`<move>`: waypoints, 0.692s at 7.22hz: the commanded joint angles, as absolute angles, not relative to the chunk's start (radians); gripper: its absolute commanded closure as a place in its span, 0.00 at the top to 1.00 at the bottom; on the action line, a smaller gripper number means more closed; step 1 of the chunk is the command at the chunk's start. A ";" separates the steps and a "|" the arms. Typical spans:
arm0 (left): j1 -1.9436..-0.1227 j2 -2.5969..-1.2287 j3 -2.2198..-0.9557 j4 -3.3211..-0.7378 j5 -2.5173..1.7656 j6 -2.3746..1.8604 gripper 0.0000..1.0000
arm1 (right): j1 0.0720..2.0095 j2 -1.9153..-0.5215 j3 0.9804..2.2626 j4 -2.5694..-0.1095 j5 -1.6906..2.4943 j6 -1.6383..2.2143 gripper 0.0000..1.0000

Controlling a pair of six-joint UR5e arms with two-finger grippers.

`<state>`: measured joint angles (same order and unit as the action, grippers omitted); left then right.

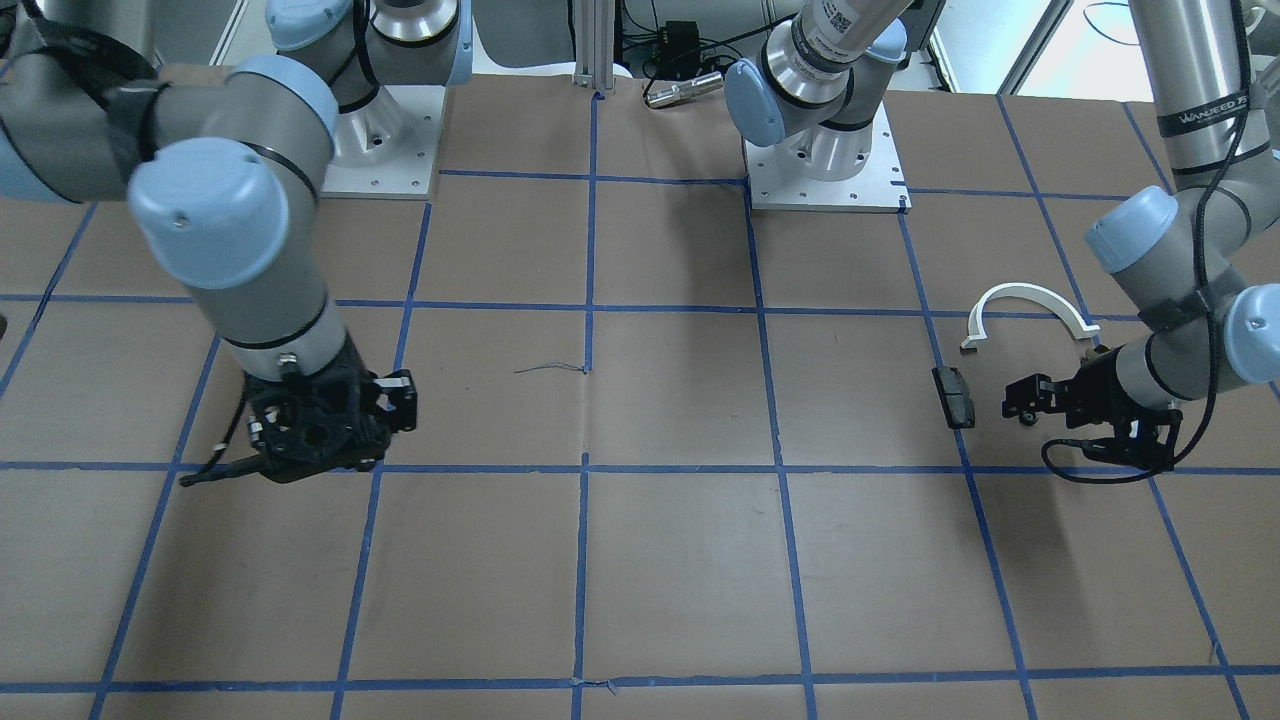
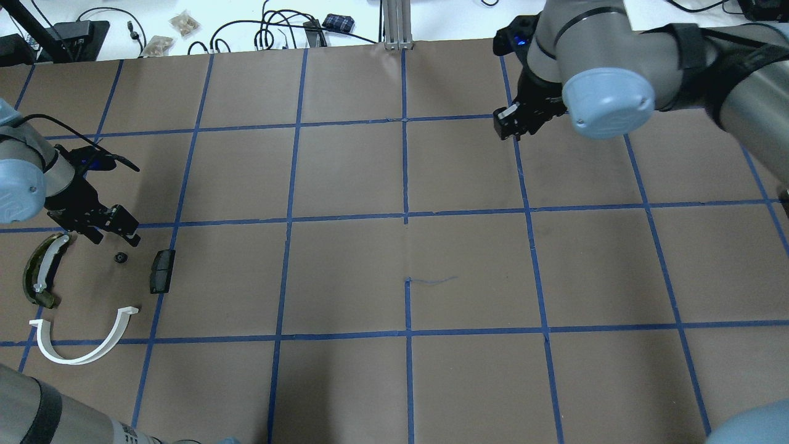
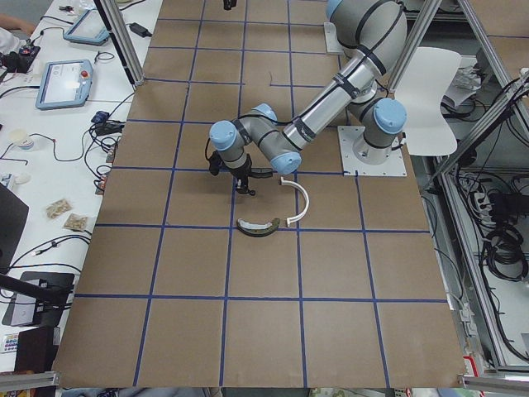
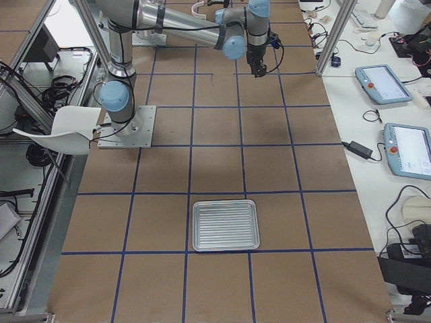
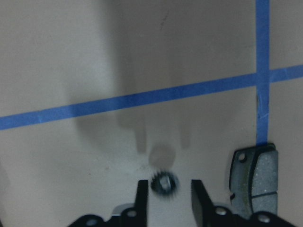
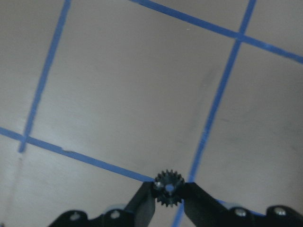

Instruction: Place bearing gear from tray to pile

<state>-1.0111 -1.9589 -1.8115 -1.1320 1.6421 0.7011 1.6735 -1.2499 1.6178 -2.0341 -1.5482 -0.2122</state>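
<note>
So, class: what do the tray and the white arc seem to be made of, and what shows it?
The tray looks like metal: silvery, ribbed, dull sheen. The white arc is probably plastic: matte, evenly white, moulded end tabs.

Here's the left arm (image 1: 1190, 60): silver-grey tubes, pale-blue joint caps (image 1: 1130, 228), and white lettering on a black band (image 1: 1200, 118), too cut off to read whole. A black cable (image 1: 1080, 470) loops off its wrist. The right arm (image 1: 275, 320), same grey and blue, wears a black strap (image 1: 125, 105). Both end in skeletal black hardware: the left gripper (image 1: 1022, 402), and the right gripper (image 1: 402, 400) with a white patch. Square silver base plates (image 1: 825, 192) have screw holes round the edges.
</note>
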 commanded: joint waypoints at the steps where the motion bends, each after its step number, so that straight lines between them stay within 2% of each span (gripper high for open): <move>1: -1.092 -1.924 -1.767 -1.203 1.657 0.689 1.00 | 1.832 -1.123 1.626 -2.161 -1.494 0.135 0.32; 3: -1.168 -1.898 -1.720 -1.262 1.641 0.621 1.00 | 1.908 -1.028 1.628 -2.253 -1.494 0.242 0.33; 4: -1.245 -1.888 -1.717 -1.256 1.638 0.553 1.00 | 1.908 -1.002 1.626 -2.276 -1.496 0.239 0.44; 5: -1.329 -1.870 -1.718 -1.250 1.638 0.466 1.00 | 1.907 -1.005 1.612 -2.272 -1.497 0.232 0.99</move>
